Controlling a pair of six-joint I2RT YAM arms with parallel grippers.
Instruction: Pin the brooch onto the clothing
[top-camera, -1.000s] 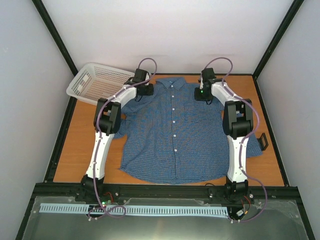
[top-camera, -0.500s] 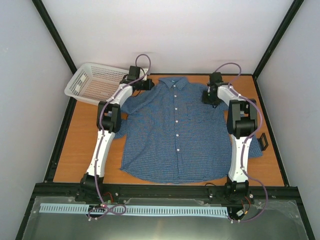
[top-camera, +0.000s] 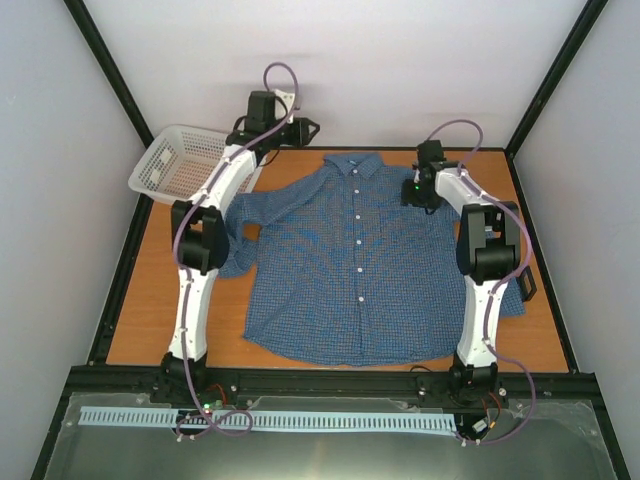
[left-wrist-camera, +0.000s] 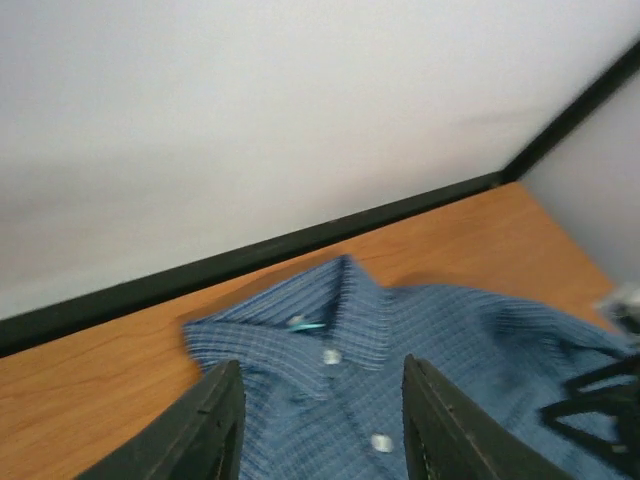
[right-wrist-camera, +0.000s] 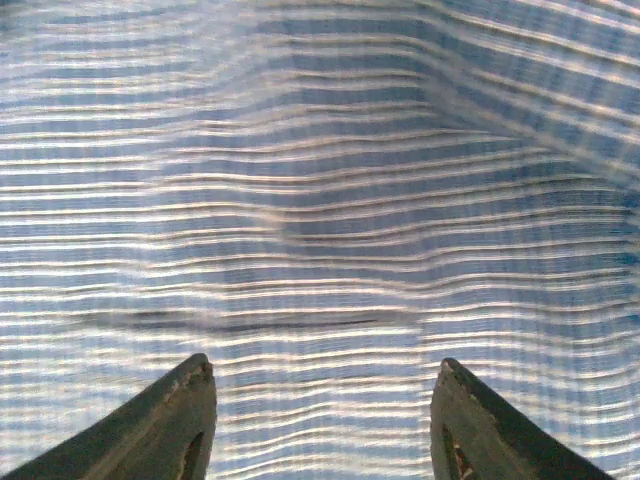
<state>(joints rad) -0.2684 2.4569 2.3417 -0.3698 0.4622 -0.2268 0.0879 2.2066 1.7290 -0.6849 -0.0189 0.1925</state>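
Nowhere is the brooch showing; the shirt (top-camera: 350, 270) is lying flat on the table (top-camera: 150, 300), spread between the two arms.

Its long axis is running from the arms' bases out to the far edge, with the collar (left-wrist-camera: 325, 300) at the far end and the row of buttons (top-camera: 354, 247) marking the middle line. The right gripper (right-wrist-camera: 322, 368) is hovering close over the fabric at the shirt's right shoulder, fingers spread wide and holding nothing. The left gripper (left-wrist-camera: 320, 368) is hanging higher, out past the collar and beside the basket (top-camera: 165, 165), also open and empty. A small black box (top-camera: 527, 284) is sitting at the table's right edge, just behind the right arm. If the pin has to be fetched from that side, the right arm is looking the nearer of the two.
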